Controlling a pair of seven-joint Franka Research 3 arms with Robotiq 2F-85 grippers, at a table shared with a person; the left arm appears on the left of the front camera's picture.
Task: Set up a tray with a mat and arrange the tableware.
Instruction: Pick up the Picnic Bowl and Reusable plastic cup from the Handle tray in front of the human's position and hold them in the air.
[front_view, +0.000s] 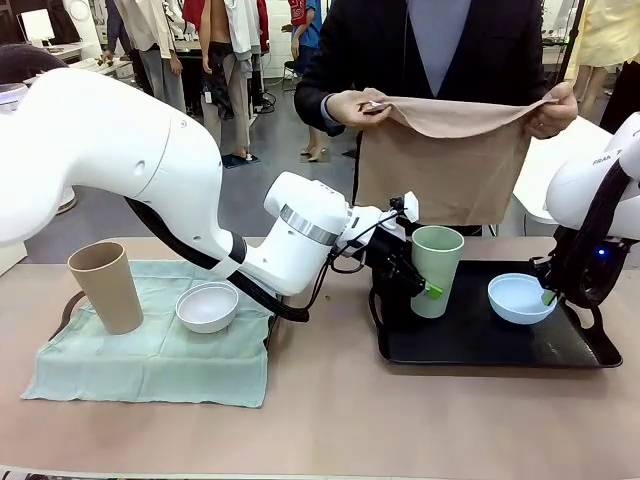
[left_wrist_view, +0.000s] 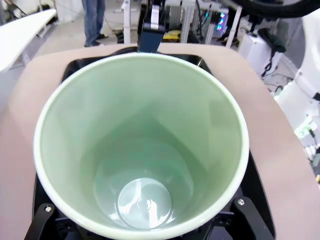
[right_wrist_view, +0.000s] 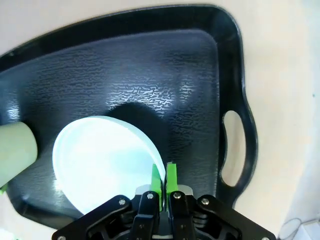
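Observation:
A pale green cup (front_view: 440, 255) stands on the left half of the black tray (front_view: 480, 345). My left gripper (front_view: 428, 285) is open, its fingers wide at the cup's lower side; the left wrist view looks down into the cup (left_wrist_view: 142, 150). My right gripper (front_view: 548, 296) is shut on the near rim of the light blue bowl (front_view: 518, 297) on the tray's right half, and the right wrist view shows the pads (right_wrist_view: 171, 176) pinching that rim (right_wrist_view: 100, 160). The person holds a tan mat (front_view: 450, 160) spread in both hands above the table's far side.
At the left, a tan cup (front_view: 105, 285) and a white bowl (front_view: 207, 305) sit on a pale green cloth (front_view: 150, 360). A dark handle (front_view: 68, 305) pokes out beside it. The black tray's handle (right_wrist_view: 227, 145) lies just beside my right gripper.

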